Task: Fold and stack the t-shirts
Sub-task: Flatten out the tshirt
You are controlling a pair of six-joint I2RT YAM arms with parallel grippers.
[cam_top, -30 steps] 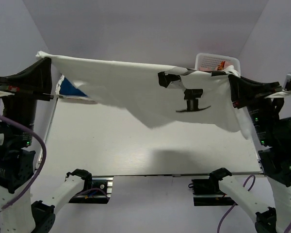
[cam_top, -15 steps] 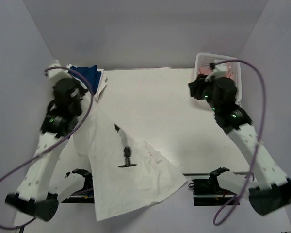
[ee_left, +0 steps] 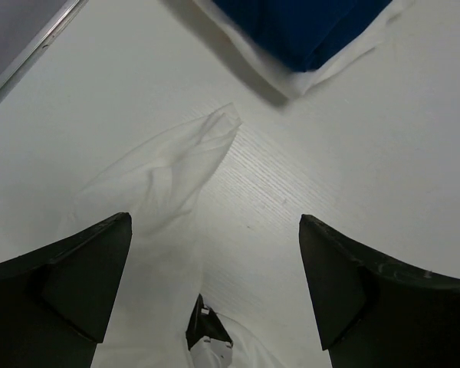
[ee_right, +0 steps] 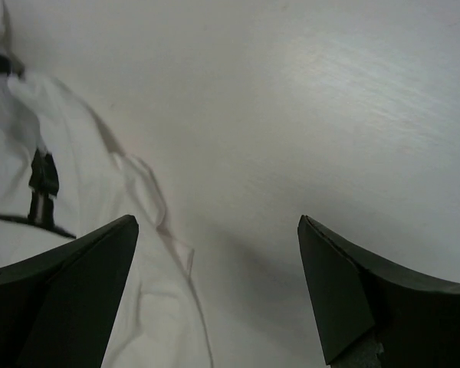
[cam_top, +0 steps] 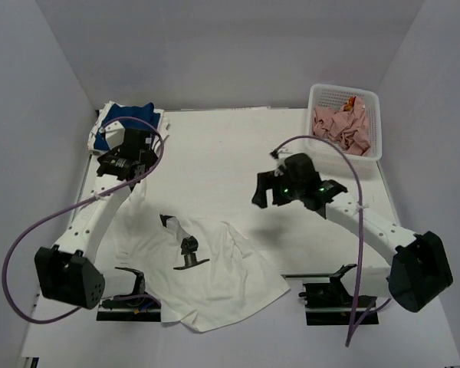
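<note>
While the mesh basket holds crumpled pink cloth, the white t-shirt lies rumpled on the white table, near left; left gripper and right gripper gape, empty, amid pale walls.

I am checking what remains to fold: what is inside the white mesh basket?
Crumpled pinkish cloth fills the white mesh basket, with a small orange-red patch near its far wall. Anything beneath that cloth is covered.
</note>
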